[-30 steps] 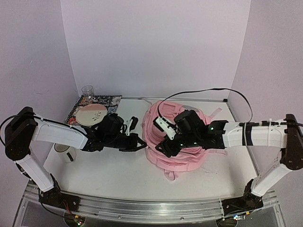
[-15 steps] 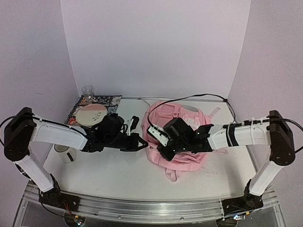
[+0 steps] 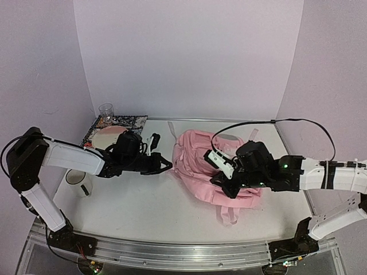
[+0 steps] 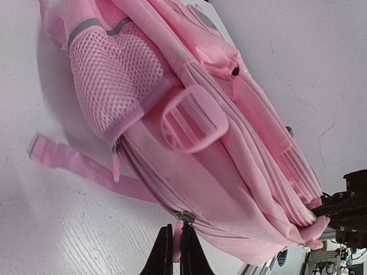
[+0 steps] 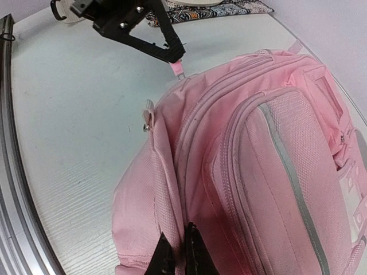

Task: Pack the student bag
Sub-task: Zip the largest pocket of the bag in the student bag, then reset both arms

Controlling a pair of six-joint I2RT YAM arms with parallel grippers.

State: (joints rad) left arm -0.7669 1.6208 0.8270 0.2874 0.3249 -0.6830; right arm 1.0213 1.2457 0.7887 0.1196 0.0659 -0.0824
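Observation:
The student bag [image 3: 198, 154], a soft pale-pink backpack, lies flat in the middle of the table, with straps trailing at its near edge. My left gripper [image 3: 167, 167] is at its left edge, shut on the pink zip pull [image 4: 178, 235] just below the metal slider [image 4: 184, 216]. From the right wrist view the same left gripper [image 5: 172, 56] shows pinching that pull [image 5: 177, 68]. My right gripper [image 5: 178, 247] is shut on a fold of bag fabric [image 5: 172, 200] beside a zip seam; from above it [image 3: 225, 184] rests on the bag's near side.
At the back left lie a patterned book [image 3: 123, 121], a round pinkish plate [image 3: 106, 137] on it and a clear glass [image 3: 106, 109]. A white mug [image 3: 77, 180] stands under my left arm. A metal rail [image 3: 172, 252] runs along the near edge.
My right gripper has closed on the bag's fabric and drawn back to the right. The bag, bunched up before, now lies stretched out flatter. The left gripper kept hold of the zip pull.

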